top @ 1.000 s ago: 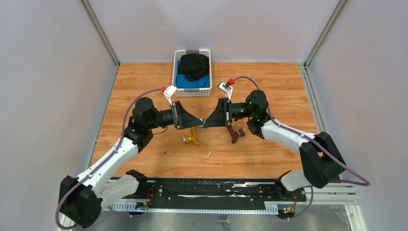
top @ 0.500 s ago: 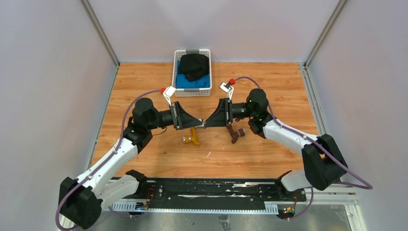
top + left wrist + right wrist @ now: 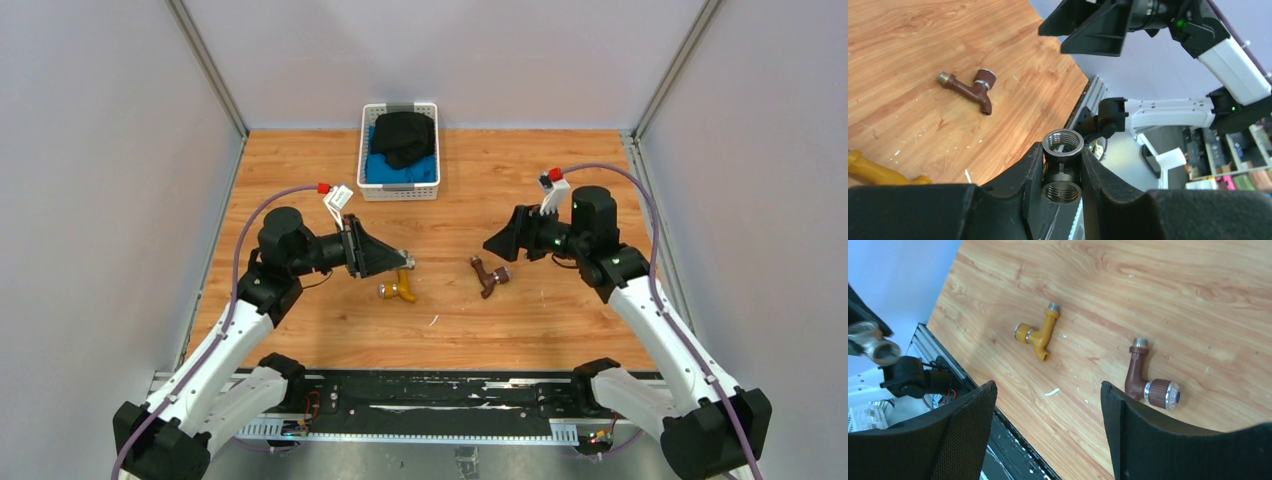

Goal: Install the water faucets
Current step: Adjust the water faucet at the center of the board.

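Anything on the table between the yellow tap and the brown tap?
Nothing: only bare tabletop between the yellow tap and the brown tap, as the top and right wrist views show.

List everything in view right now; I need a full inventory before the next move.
yellow faucet: one, brass-yellow, lying on the table, nearer the left arm
brown faucet: one, reddish-brown, lying on the table, nearer the right arm
grey fitting: one, grey metal, held off the table
basket: one, white, far side of the table
black cloth: one, black, in the basket
blue cloth: at least one, blue, in the basket, under the black cloth
table: one, wood
left pincer: one, black, shut on the grey fitting
right pincer: one, black, open, empty
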Robot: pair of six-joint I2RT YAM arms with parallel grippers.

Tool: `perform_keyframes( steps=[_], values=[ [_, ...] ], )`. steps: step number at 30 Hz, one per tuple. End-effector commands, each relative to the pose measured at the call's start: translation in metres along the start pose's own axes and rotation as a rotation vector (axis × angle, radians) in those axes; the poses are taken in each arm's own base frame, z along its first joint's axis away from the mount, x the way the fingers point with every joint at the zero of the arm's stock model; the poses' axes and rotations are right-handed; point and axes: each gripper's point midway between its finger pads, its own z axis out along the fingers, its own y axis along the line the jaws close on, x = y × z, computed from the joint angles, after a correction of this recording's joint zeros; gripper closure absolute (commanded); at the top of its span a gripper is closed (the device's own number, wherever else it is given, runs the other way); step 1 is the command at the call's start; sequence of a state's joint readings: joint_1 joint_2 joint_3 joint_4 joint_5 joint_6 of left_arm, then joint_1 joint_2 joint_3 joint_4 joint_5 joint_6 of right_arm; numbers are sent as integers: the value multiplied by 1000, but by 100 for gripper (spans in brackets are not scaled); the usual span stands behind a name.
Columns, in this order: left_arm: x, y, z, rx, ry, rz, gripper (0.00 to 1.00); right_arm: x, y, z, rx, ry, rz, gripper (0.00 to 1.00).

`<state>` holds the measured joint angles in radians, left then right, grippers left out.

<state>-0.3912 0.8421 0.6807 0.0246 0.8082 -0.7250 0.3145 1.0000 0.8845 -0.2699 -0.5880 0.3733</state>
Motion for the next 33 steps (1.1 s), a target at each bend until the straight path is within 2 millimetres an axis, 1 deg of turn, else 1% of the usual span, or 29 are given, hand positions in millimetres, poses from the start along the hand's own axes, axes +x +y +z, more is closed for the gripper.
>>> perform_keyframes(
  steps=[1,2,3,6,8,9,10,11,12,13,15,16,18,20,21,23,25,27,30,33],
  values=[
    [-1,-23,-5,107,58,160,100,35,-5,0,-35,40,26,27],
    [-1,-31,-6,158,70,192,100,35,4,2,-91,16,25,27],
    [0,-37,-7,192,87,216,100,33,5,3,-94,-8,15,27],
    [1,-46,-11,245,104,282,100,32,-27,3,85,-35,-1,28],
    [1,-51,-12,270,108,320,100,34,-42,3,172,-10,-12,30],
    [1,-53,-13,282,109,340,100,35,-53,2,238,10,-3,31],
    [1,-55,-14,293,112,359,100,38,-65,0,311,35,4,32],
    [1,-58,-15,307,114,374,100,41,-82,-4,418,58,21,32],
    [1,-58,-16,313,119,385,100,46,-97,-7,507,90,29,33],
    [1,-56,-15,299,123,391,100,51,-107,-9,568,132,24,33],
    [0,-51,-15,258,132,387,100,61,-123,-11,670,213,26,33],
    [-3,-48,-14,233,125,381,100,66,-127,-11,708,261,31,33],
    [-6,-35,-12,145,120,362,100,79,-129,-3,723,374,59,34],
    [-12,-12,-10,-5,110,313,100,93,-129,10,710,443,81,33],
    [-13,-3,-11,-53,113,288,100,99,-126,18,685,451,99,32],
    [-13,5,-11,-86,112,233,100,112,-113,38,593,438,179,29],
    [-12,13,-13,-115,105,195,100,123,-110,51,557,409,265,28],
    [-16,24,-15,-171,79,162,100,131,-111,61,570,392,316,28],
    [-21,34,-16,-212,41,108,100,141,-113,73,624,385,332,31],
    [-21,38,-13,-214,34,70,100,152,-115,84,662,397,351,34]
  ],
)
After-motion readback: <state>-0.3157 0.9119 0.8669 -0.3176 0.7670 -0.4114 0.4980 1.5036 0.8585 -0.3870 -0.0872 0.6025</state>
